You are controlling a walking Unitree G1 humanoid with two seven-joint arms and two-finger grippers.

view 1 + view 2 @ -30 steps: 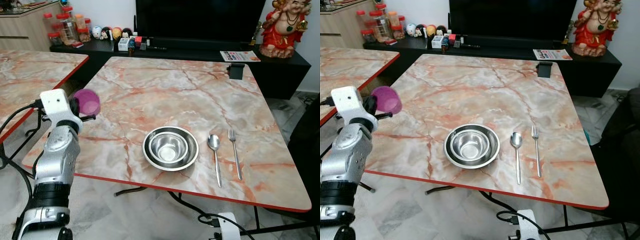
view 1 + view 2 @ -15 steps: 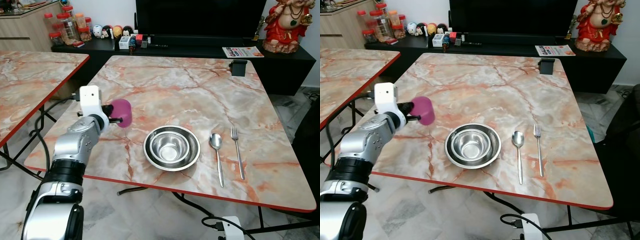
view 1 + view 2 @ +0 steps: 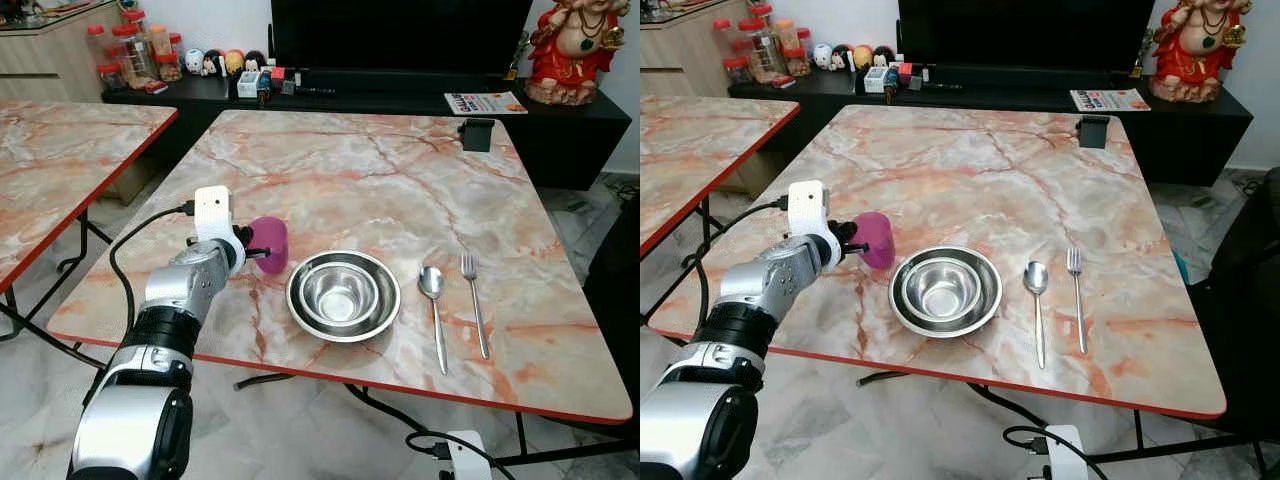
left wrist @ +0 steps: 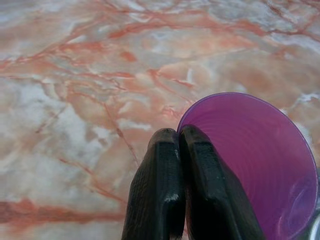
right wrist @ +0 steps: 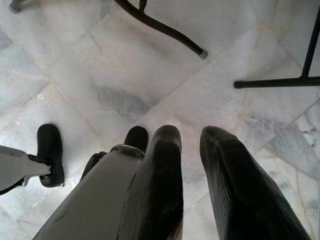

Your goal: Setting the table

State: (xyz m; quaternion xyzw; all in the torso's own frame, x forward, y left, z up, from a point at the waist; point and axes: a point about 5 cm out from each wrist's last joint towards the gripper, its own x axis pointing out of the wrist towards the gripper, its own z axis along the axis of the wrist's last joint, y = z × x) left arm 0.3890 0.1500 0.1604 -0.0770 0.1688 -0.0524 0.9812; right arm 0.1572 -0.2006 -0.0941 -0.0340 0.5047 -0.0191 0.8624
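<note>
A purple plastic cup (image 3: 271,243) is at the table's front left, just left of two nested steel bowls (image 3: 343,295). My left gripper (image 3: 248,247) is shut on its near rim, and the fingers (image 4: 167,165) pinch the cup wall (image 4: 250,160) in the left wrist view. I cannot tell whether the cup touches the marble table (image 3: 330,170). A spoon (image 3: 433,310) and a fork (image 3: 472,300) lie right of the bowls. My right gripper (image 5: 192,132) hangs open over the floor.
A second marble table (image 3: 60,150) stands to the left across a narrow gap. A small black object (image 3: 479,134) sits at the table's far right. Behind are a black console with jars (image 3: 130,55), a magazine (image 3: 483,103) and a red statue (image 3: 585,45). Dark metal legs are under the table.
My left arm carried the purple cup from above the table's left edge rightward and lower, ending beside the bowls. The camera view shifted slightly at first.
</note>
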